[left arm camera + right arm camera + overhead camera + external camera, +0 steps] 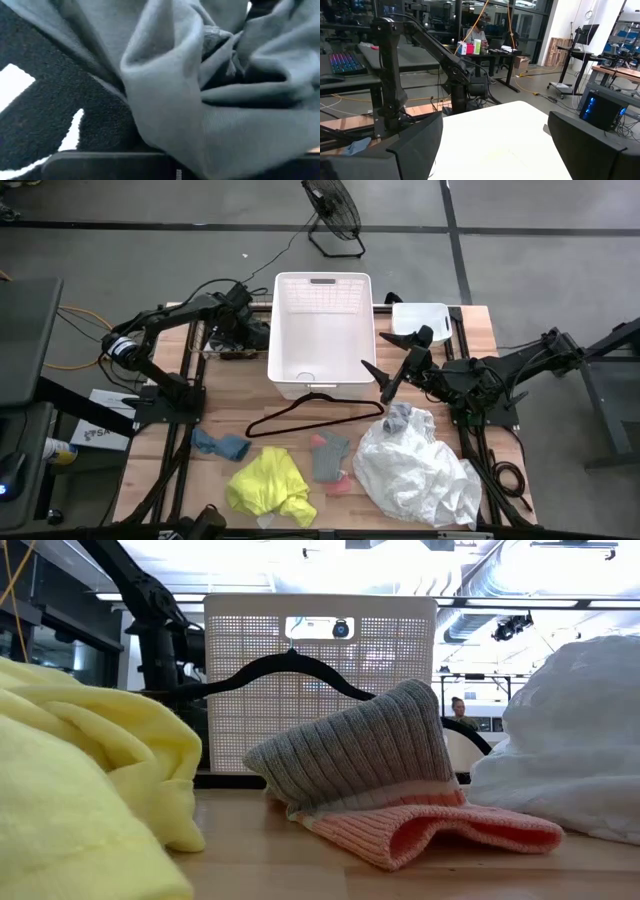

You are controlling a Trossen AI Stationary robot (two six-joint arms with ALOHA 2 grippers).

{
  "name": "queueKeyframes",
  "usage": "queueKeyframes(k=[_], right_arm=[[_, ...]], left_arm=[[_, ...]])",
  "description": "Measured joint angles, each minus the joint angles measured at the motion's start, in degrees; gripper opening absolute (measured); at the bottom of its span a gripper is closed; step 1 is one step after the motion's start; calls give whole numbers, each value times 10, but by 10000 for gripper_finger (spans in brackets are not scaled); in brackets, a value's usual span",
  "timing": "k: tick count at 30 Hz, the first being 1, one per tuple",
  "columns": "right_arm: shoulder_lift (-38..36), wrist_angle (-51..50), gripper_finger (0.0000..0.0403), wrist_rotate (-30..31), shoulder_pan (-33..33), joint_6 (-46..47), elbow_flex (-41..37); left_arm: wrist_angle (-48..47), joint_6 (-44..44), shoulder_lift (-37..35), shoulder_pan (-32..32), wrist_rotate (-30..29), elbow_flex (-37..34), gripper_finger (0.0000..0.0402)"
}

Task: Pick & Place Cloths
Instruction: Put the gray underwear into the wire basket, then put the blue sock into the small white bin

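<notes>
The large white cloth [420, 470] lies crumpled at the table's near right, with a small grey piece [398, 418] at its far edge. The yellow cloth [270, 485], a grey-and-pink piece [330, 458] and a blue piece [220, 445] lie along the near side. In the low view the yellow cloth [90, 790], the grey-and-pink piece [370, 780] and the white cloth [575, 740] show close up. My left gripper [243, 330] is down at dark cloths [232, 342] left of the basket; grey fabric [200, 100] and black fabric [55, 110] fill its wrist view. My right gripper [395, 358] [495, 122] is open, raised at the basket's right near corner.
The white plastic basket [322, 385] stands mid-table toward the far side. A thin black hanger [310, 418] lies just near of it, leaning up against the basket [320, 620] in the low view. A small white bin sits at the far right. A fan [332, 215] stands beyond the table.
</notes>
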Motion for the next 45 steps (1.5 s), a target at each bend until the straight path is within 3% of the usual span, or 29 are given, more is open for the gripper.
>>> queueKeyframes(k=[11, 22, 27, 34, 45], right_arm=[[0, 0, 353, 2, 0, 0, 0], [0, 0, 353, 0, 0, 0, 0], [0, 0, 353, 0, 0, 0, 0], [0, 0, 353, 0, 0, 0, 0], [0, -3, 353, 0, 0, 2, 0]], left_arm=[[0, 10, -57, 0, 10, -1, 16], [-11, 11, -173, 0, 10, 1, 133], [-54, 25, -220, 0, 13, 39, 171], [-102, 25, -293, -1, 55, 85, 174], [-195, 25, -376, -1, 92, 88, 174]])
